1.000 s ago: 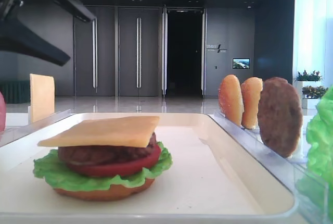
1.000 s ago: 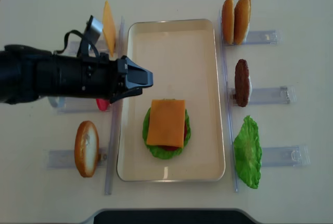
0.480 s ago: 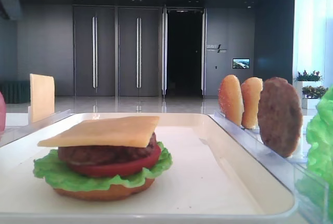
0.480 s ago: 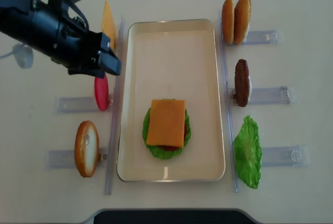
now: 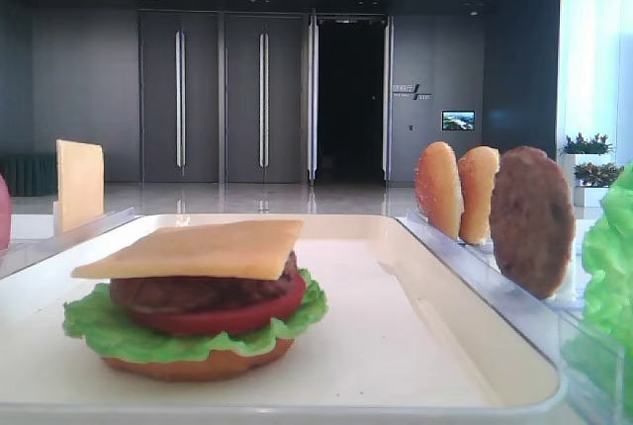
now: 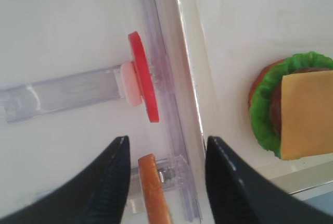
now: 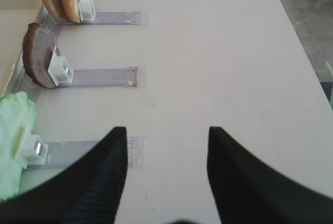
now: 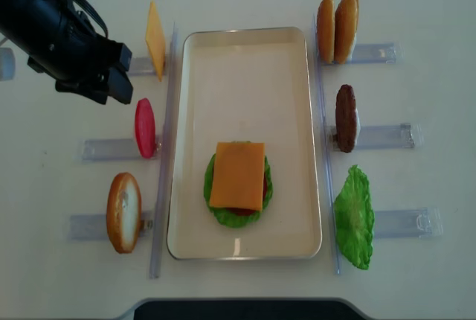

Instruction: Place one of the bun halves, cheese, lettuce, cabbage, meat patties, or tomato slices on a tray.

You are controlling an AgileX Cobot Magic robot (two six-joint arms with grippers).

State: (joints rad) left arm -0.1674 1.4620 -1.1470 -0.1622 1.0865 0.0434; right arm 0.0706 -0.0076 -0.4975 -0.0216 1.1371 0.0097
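The cream tray [image 8: 245, 74] holds a stack topped by a cheese slice [image 8: 236, 175] over patty, tomato, lettuce and bun base. Left of the tray, in clear racks, stand a second cheese slice [image 8: 155, 41], a tomato slice [image 8: 144, 128] and a bun half [image 8: 123, 212]. My left gripper [image 8: 111, 88] hangs raised over these racks. In the left wrist view the left gripper [image 6: 166, 139] is open. The bun half's edge [image 6: 154, 190] shows between its fingers, untouched, and the tomato slice [image 6: 144, 81] lies beyond. My right gripper [image 7: 166, 130] is open over bare table.
Right of the tray, two bun halves [image 8: 335, 28], a meat patty [image 8: 346, 117] and a lettuce leaf [image 8: 354, 216] stand in clear racks. A long clear rail [image 8: 165, 149] runs along the tray's left side. The lettuce rack's end [image 7: 136, 150] lies by my right gripper's left finger.
My left arm has swung away from the tray's left rim toward the upper left of the overhead view and has left the low front view. No food has moved.
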